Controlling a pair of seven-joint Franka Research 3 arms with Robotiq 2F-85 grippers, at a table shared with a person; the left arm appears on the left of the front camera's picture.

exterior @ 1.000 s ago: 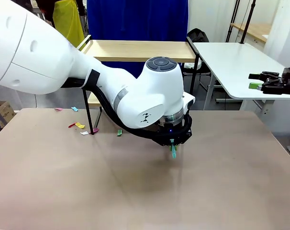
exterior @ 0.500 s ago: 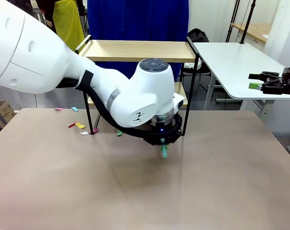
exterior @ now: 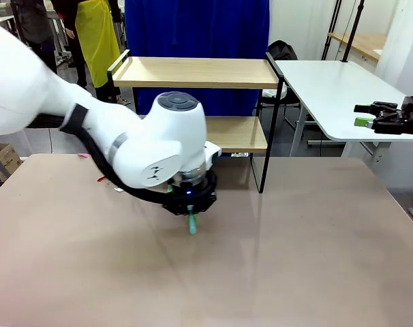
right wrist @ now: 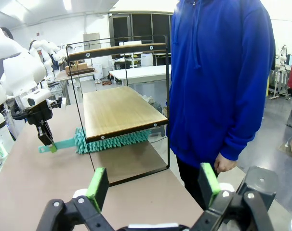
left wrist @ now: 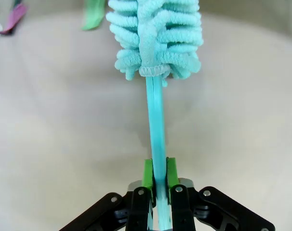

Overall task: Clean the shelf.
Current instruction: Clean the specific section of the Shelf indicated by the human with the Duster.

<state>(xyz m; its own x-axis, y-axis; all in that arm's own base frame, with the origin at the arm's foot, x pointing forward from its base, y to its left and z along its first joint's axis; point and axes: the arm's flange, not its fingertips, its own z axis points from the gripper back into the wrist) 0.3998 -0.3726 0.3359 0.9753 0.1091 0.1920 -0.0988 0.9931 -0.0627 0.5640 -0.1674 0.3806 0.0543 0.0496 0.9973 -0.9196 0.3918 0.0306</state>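
Half done at most, seemingly: clamps left gripper (left wrist: pixel 157 169) on duster (left wrist: pixel 155 38) handle, reaches fluffy head beneath lower board of shelf (exterior: pixel 193 71) at far side of table (exterior: pixel 315 259); leaves coloured scraps (left wrist: pixel 15 15) nearby; holds right gripper (right wrist: pixel 153 184) apart, empty

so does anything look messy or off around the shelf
Yes: small coloured paper scraps, including a green one, lie loose on the table near the shelf, just past the head of the duster. They look like litter. The shelf itself stands square and looks undamaged.
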